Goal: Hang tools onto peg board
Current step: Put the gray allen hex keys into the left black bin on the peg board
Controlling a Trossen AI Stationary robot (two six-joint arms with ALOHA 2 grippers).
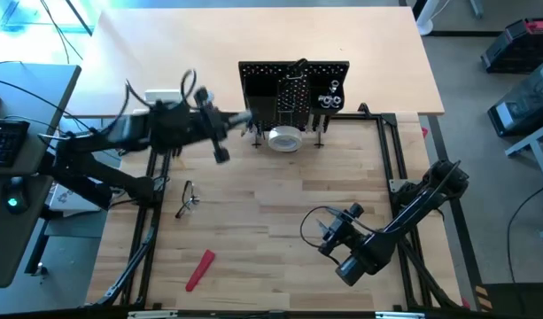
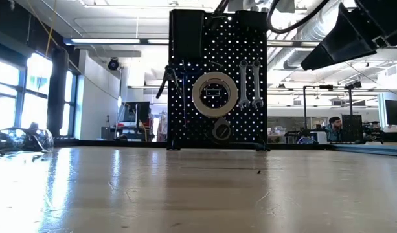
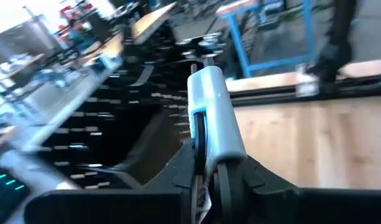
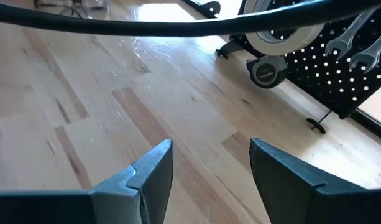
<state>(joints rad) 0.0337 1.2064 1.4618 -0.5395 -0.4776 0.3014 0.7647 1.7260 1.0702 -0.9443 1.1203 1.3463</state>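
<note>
The black peg board stands upright at the table's far middle. On its face hang a white tape roll, two silver wrenches and a small tape measure. My left gripper is raised just left of the board and is shut on blue-handled pliers. My right gripper stands open above the near right of the table, nothing between its fingers. A red-handled tool lies flat near the front left. My left gripper pinches the pliers by their pale blue handle between its two fingers. The handle runs along the fingers and sticks out ahead of them toward the board. The pliers are lifted clear of the table; their jaw end is hidden behind the gripper.
Clear safety glasses lie on the table's left half, also seen in the low view as glasses. A black metal frame borders the wooden work surface. Bare wood stretches between the board and my right gripper.
</note>
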